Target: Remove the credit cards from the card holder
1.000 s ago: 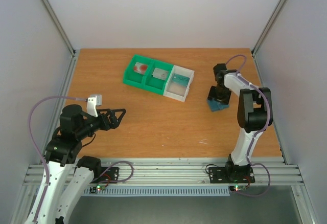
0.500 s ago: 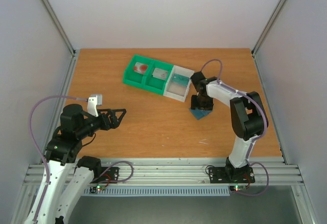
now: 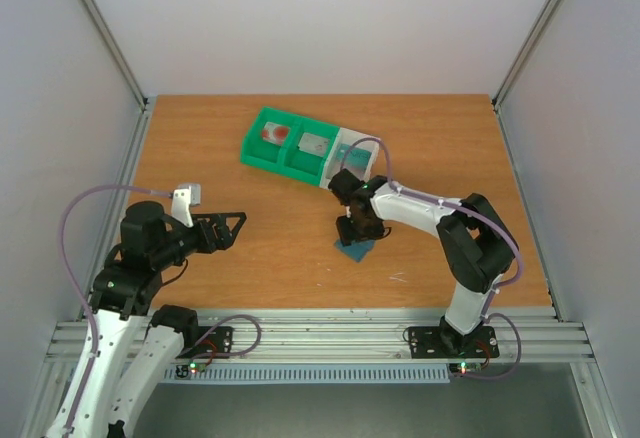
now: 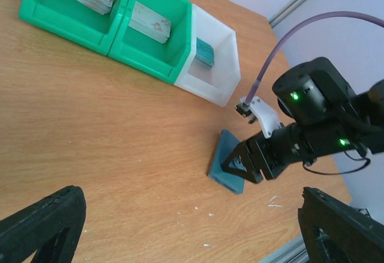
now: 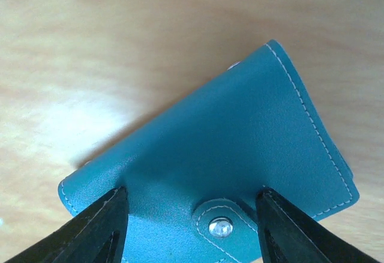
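Right gripper [image 3: 355,237] part open, pressing on and sliding card holder [image 3: 354,250] mid-table, near front edge; set it flat, snap upward. Left gripper [image 3: 232,226] apart, idle.

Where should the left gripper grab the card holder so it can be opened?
Probably the free long edge of the card holder, on the side away from the right gripper, coming in low from the left. It lies closed on the table, snapped shut, with the right fingers straddling the snap-tab edge, so that end is taken.
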Motion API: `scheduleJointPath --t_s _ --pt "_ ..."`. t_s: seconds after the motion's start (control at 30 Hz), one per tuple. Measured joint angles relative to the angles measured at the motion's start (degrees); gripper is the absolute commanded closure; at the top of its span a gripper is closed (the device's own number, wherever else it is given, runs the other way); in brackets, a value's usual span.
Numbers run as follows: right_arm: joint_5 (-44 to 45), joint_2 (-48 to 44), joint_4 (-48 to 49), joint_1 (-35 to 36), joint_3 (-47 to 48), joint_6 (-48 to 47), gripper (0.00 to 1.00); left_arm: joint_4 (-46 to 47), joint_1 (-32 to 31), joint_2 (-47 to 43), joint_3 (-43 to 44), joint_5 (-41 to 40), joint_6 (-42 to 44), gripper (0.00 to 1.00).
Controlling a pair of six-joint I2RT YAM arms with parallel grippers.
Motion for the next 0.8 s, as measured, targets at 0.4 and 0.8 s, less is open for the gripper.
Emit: scheduleJointPath --t_s 0.4,0.8 --pt "-5.11 -1.68 -0.07 12.72 -0.02 -1.27 0.40 -2.21 -0.09 2.45 0.42 1.29 -1.33 0.05" --pt "-4.17 -13.53 2.10 12.70 -8.72 14.29 0.47 -5.64 -1.99 4.68 1.46 2.36 -2.75 0.11"
